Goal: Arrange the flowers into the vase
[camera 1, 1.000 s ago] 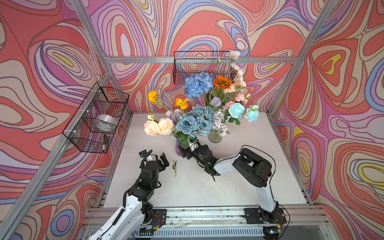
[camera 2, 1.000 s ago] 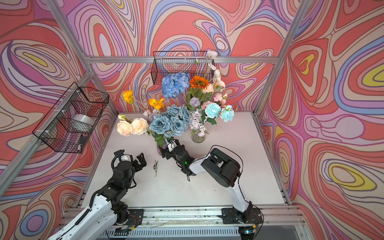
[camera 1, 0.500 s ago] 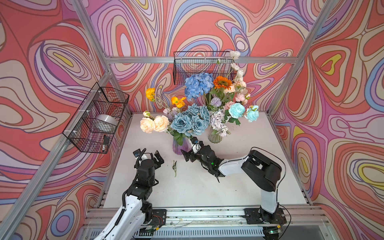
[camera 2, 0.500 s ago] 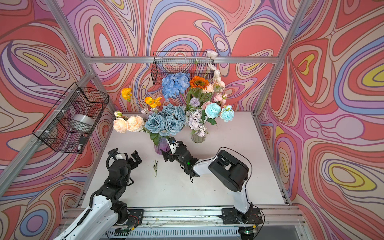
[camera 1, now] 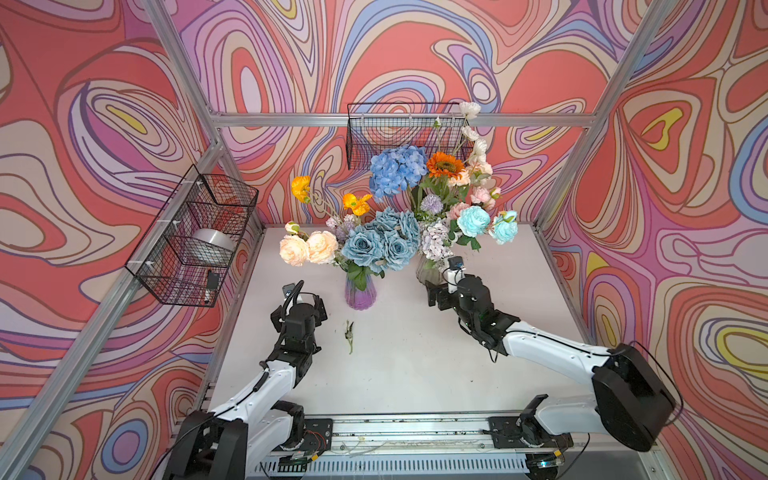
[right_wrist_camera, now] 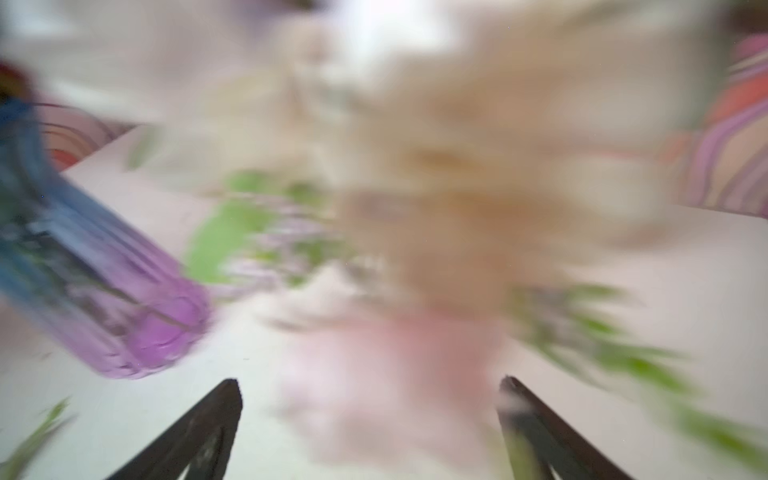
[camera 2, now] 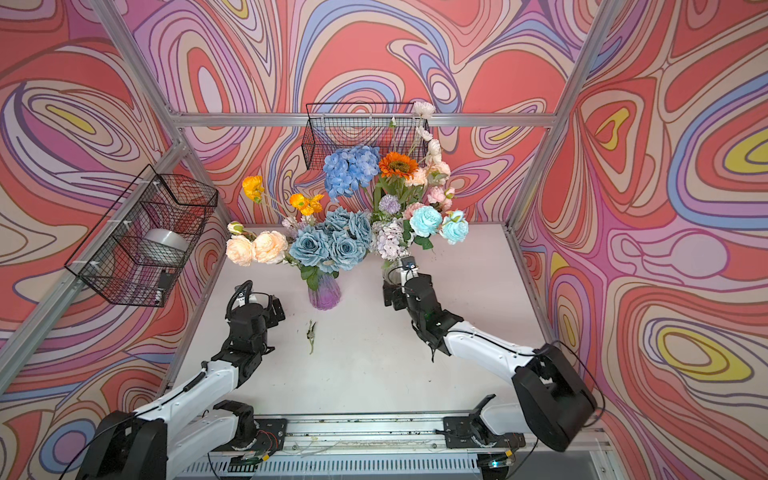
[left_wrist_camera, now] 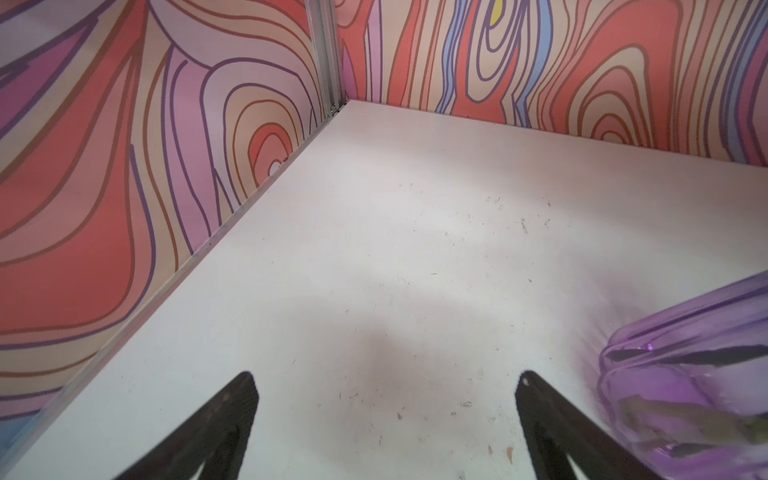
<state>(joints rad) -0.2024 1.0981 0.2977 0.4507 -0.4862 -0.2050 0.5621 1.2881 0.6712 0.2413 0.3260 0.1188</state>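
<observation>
The flowers stand in two bunches in both top views. Dusty-blue roses (camera 1: pixel 376 245) and peach blooms (camera 1: pixel 307 249) fill a purple vase (camera 1: pixel 360 293). Blue hydrangea (camera 1: pixel 397 170), orange sunflower and aqua roses rise from a pale clear vase (camera 1: pixel 428 272). A small loose sprig (camera 1: pixel 349 334) lies on the table. My left gripper (camera 1: pixel 300 308) is open and empty, left of the purple vase (left_wrist_camera: pixel 685 374). My right gripper (camera 1: pixel 436 296) is open well above the table, in front of the clear vase. The right wrist view is motion-blurred, showing blossoms ahead of the open gripper (right_wrist_camera: pixel 370 399) and the purple vase at left.
A wire basket (camera 1: pixel 193 237) holding a silver roll hangs on the left wall. Another wire basket (camera 1: pixel 399 133) hangs on the back wall behind the tall flowers. Aluminium frame posts stand at the table's (camera 1: pixel 415 374) corners. The arm rail runs along the front edge.
My right gripper left the purple vase's base, opened fully and swung right to the clear vase. The roses and peach blooms shifted a little left. My left arm shifted a little and turned its gripper.
</observation>
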